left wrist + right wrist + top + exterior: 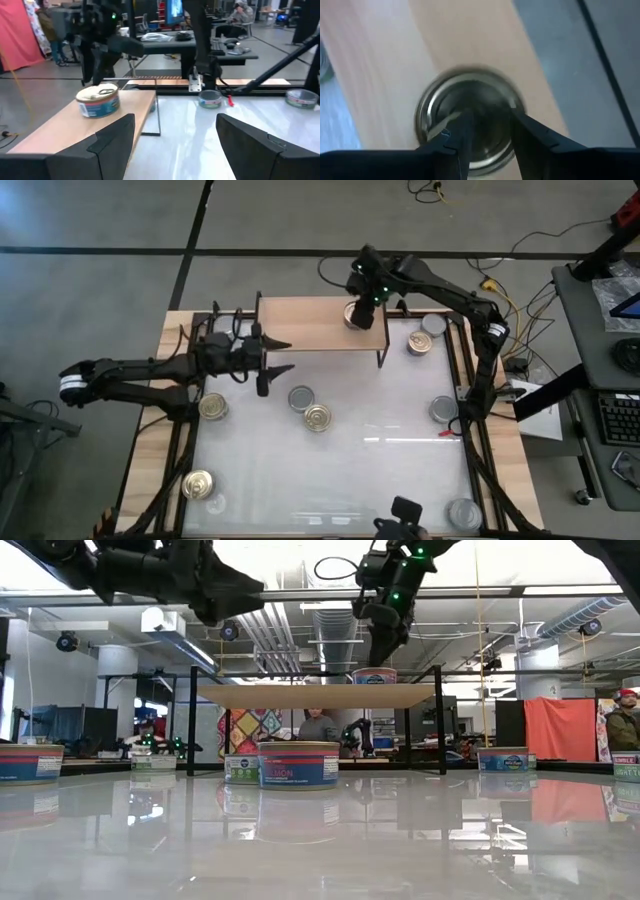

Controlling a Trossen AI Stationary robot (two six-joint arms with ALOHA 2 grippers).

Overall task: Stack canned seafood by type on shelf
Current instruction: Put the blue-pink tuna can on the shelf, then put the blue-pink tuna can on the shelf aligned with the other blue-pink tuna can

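Right wrist view: your right hand (487, 131), fingers narrowly parted above the shelf's (310, 325) tin (469, 117), could nudge it off the nearby edge.

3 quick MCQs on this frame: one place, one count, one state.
1. The right gripper hangs over:
A) the shelf
B) a bowl
C) a drawer

2. Cans on the shelf:
A) three
B) one
C) none

3. The left gripper is:
A) shut on a tin
B) out of view
C) open, empty

Key:
1A, it hangs just above the can standing on the shelf.
2B, only that can is on the board.
3C, its fingers are spread with nothing between them.
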